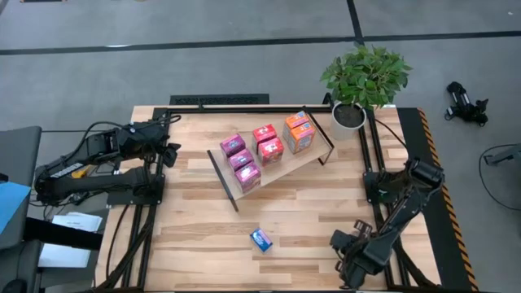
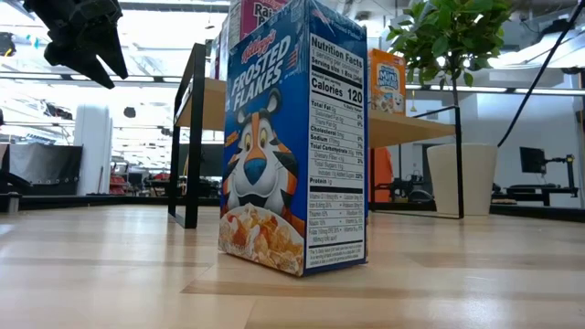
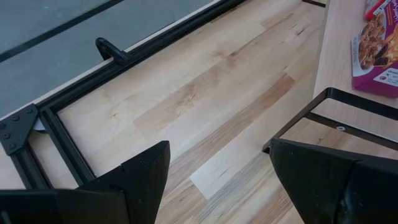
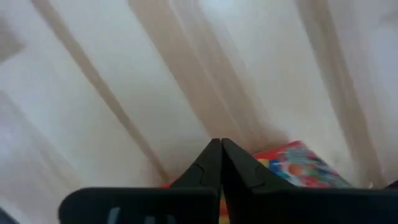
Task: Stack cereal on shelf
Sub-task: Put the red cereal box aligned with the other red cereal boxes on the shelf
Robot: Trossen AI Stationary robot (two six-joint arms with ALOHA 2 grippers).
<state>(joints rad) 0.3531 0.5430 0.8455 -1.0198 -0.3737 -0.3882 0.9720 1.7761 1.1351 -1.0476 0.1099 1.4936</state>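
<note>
The Frosted Flakes box (image 1: 261, 238) stands unshelved on the tabletop (image 1: 195, 236), apart from the shelf (image 1: 281, 167). Left gripper (image 1: 168, 153) jaws apart; right gripper (image 1: 345, 242) jaws together, empty

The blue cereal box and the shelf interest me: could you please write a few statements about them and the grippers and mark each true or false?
1. The blue cereal box stands on the tabletop, off the shelf. True.
2. The shelf is bare. False: pink boxes, red boxes and orange boxes sit on it.
3. The left gripper is open. True: its fingers stand wide apart above the wood.
4. The right gripper holds the blue box. False: its fingers are shut together and grip no box.
5. A potted plant stands at a table corner. True.
</note>
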